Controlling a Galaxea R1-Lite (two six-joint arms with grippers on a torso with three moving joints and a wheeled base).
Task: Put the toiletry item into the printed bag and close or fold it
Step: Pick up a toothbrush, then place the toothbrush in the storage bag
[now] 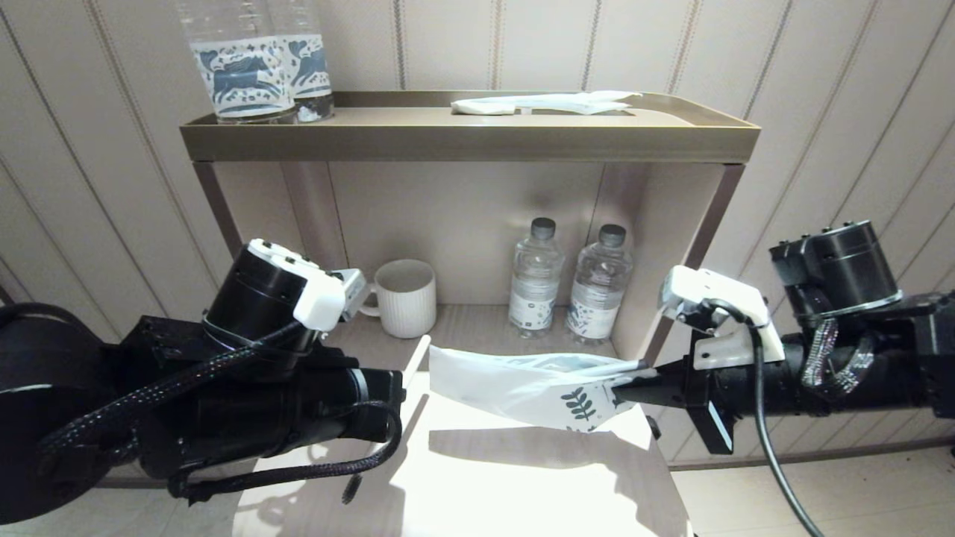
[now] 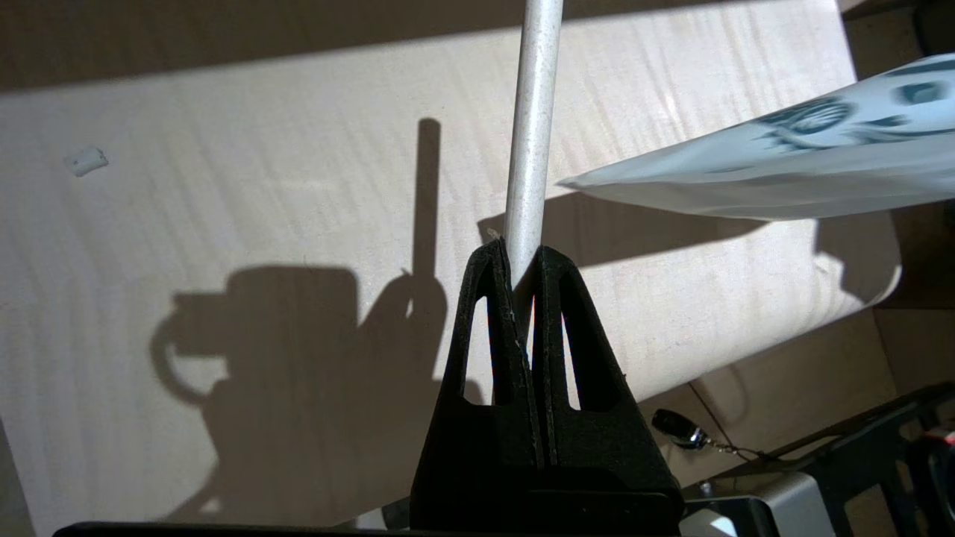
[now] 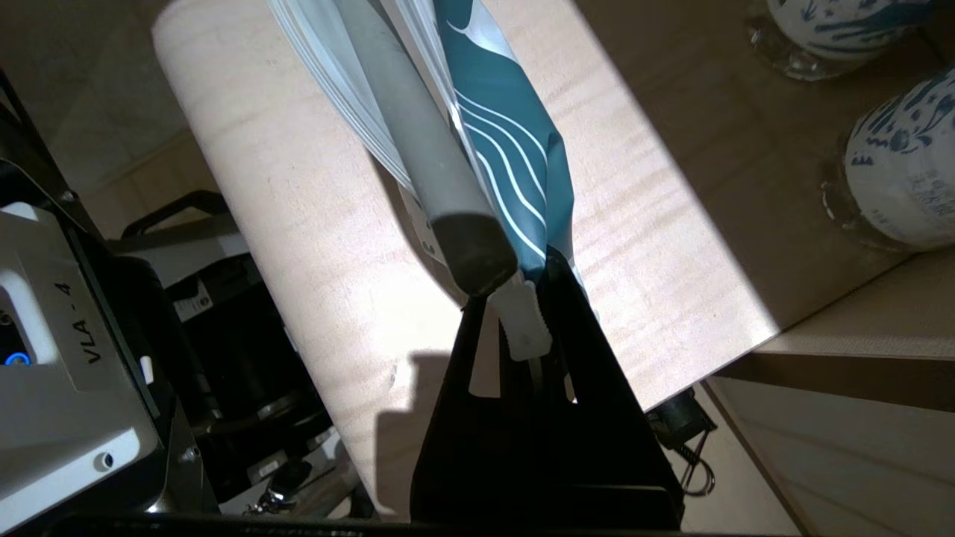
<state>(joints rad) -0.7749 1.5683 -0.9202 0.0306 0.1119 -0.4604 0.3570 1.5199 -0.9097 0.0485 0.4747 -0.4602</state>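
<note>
The flat white plastic printed bag [image 1: 522, 388], marked with teal leaves, hangs in the air above the pale wooden table [image 1: 485, 485], just in front of the shelf unit. The right gripper [image 1: 630, 386], at about three o'clock from the bag, has its fingers clamped on one bag corner, apparently to hold the mouth raised and steady. A grey stick-like item [image 3: 418, 142] lies along the bag near that grip. At nine o'clock, the left gripper [image 2: 524, 257] pinches a slim white stick-shaped toiletry item [image 2: 531, 119], its tip reaching toward the bag's near edge, seemingly ready to slide in. Insertion looks unfinished; closing remains.
</note>
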